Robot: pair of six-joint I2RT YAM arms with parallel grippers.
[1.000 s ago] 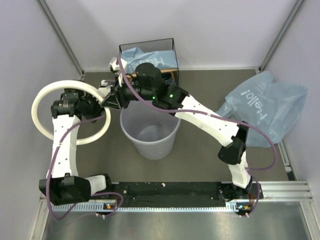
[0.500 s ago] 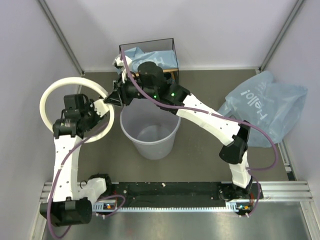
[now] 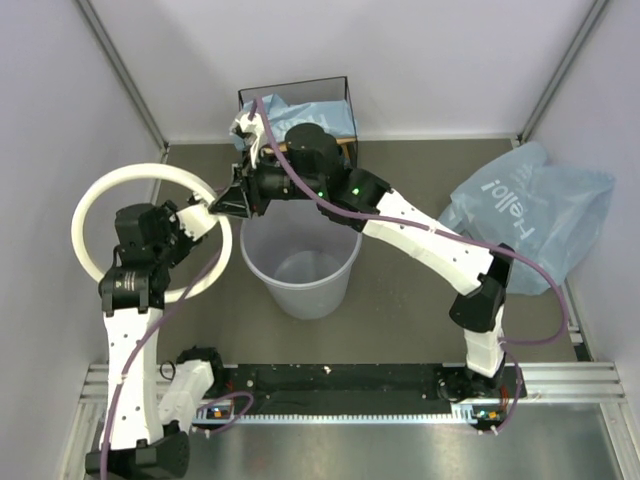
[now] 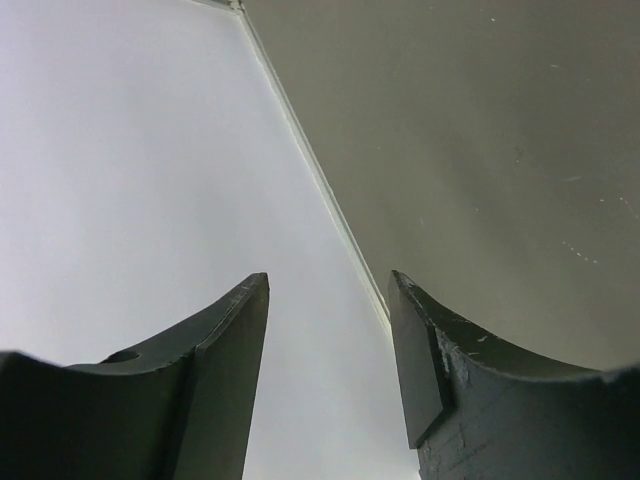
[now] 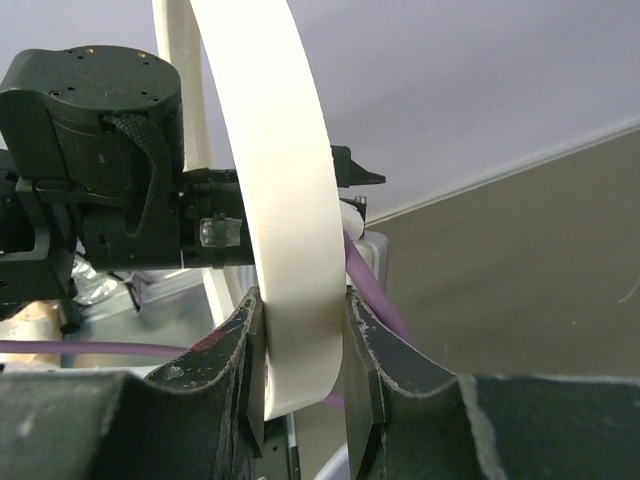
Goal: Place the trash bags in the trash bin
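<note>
Two trash bags (image 3: pixel 530 215): one lies spread on the table (image 3: pixel 400 320) at your far right, the other (image 3: pixel 320 112) sits in the wire shelf (image 3: pixel 345 95) behind the bin.
Trash bin (image 3: pixel 300 275): upright, mid-table.
White ring (image 3: pixel 148 170): off the bin, to its left.
Right gripper (image 3: pixel 222 203): your fingers are clamped on the ring.
Left gripper (image 4: pixel 328 290): jaws apart, empty.

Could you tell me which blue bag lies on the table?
The trash bag by the right wall, with white lettering; the other bag sits in the black-framed shelf.
</note>
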